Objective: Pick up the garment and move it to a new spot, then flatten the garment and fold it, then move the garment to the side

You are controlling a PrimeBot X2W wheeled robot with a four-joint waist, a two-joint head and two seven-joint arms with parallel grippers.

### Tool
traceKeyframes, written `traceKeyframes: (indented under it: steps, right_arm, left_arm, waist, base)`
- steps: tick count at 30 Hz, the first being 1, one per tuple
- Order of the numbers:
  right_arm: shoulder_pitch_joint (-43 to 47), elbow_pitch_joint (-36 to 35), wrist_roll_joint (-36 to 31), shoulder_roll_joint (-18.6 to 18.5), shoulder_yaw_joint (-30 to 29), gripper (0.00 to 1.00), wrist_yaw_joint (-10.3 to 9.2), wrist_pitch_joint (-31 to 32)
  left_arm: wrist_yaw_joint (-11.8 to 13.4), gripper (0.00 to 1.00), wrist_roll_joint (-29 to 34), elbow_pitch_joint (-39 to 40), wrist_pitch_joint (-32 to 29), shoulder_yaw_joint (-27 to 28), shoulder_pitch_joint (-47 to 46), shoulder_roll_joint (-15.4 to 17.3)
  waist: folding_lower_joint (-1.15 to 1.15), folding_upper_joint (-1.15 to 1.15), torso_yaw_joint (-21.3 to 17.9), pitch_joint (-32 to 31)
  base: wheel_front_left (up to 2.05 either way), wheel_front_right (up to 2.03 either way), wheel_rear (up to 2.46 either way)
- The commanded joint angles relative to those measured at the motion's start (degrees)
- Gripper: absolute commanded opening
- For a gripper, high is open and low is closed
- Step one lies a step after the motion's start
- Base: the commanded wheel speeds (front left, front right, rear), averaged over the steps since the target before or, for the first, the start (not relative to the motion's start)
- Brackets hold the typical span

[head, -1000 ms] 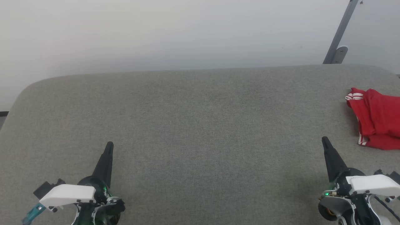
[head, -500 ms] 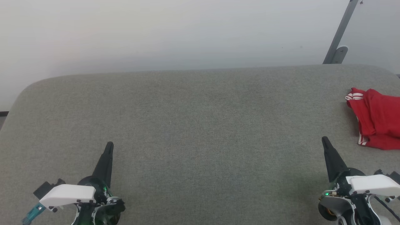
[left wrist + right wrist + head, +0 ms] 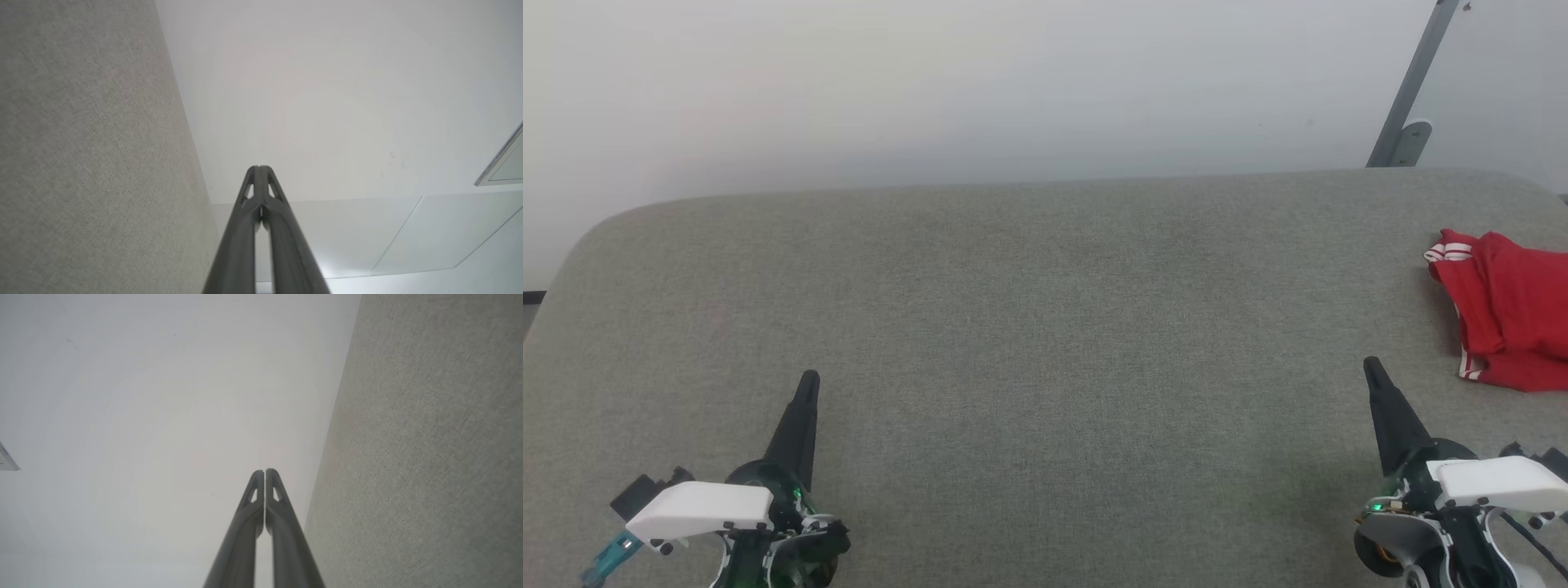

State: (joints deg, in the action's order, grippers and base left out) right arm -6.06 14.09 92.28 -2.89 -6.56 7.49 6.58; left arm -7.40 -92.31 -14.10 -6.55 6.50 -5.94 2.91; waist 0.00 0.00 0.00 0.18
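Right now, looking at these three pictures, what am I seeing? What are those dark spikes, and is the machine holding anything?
The wide picture comes from a camera on the two-armed robot's head, looking down at a grey padded table. The dark spikes are its left claw and right claw, both shut and holding nothing. The other two pictures come from cameras on each wrist, looking along that claw's fingers toward a white wall. A folded red garment with white stripes lies on the table to the right, apart from the right claw.
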Motion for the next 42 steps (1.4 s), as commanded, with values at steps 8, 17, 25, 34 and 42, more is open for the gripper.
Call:
traceKeyframes:
  steps: [8,17,25,34,42]
  right_arm:
    - [-0.30,-0.17,0.24,0.20,-0.04,0.00,0.00,0.13]
    - [-0.30,-0.17,0.24,0.20,-0.05,0.00,0.00,0.13]
    - [-0.30,-0.17,0.25,0.20,-0.03,0.00,0.00,0.13]
    - [-0.30,-0.17,0.25,0.20,-0.04,0.00,0.00,0.13]
    - [-0.30,-0.17,0.25,0.19,-0.03,0.00,0.00,0.12]
  left_arm:
    - [-0.16,0.00,-0.18,0.03,-0.18,0.01,-0.67,-0.14]
    - [-0.16,0.00,-0.19,0.03,-0.17,0.00,-0.67,-0.14]
    - [-0.16,0.00,-0.19,0.04,-0.17,0.00,-0.67,-0.14]
    - [-0.16,0.00,-0.19,0.04,-0.17,0.00,-0.67,-0.14]
    - [-0.16,0.00,-0.19,0.04,-0.17,0.00,-0.67,-0.14]
  waist:
    - [0.00,0.00,0.00,0.00]
    - [0.00,0.00,0.00,0.00]
    - [0.00,0.00,0.00,0.00]
    - [0.00,0.00,0.00,0.00]
    - [0.00,0.00,0.00,0.00]
  base:
    - [0.00,0.00,0.00]
    - [0.00,0.00,0.00]
    - [0.00,0.00,0.00]
    - [0.00,0.00,0.00]
    - [0.00,0.00,0.00]
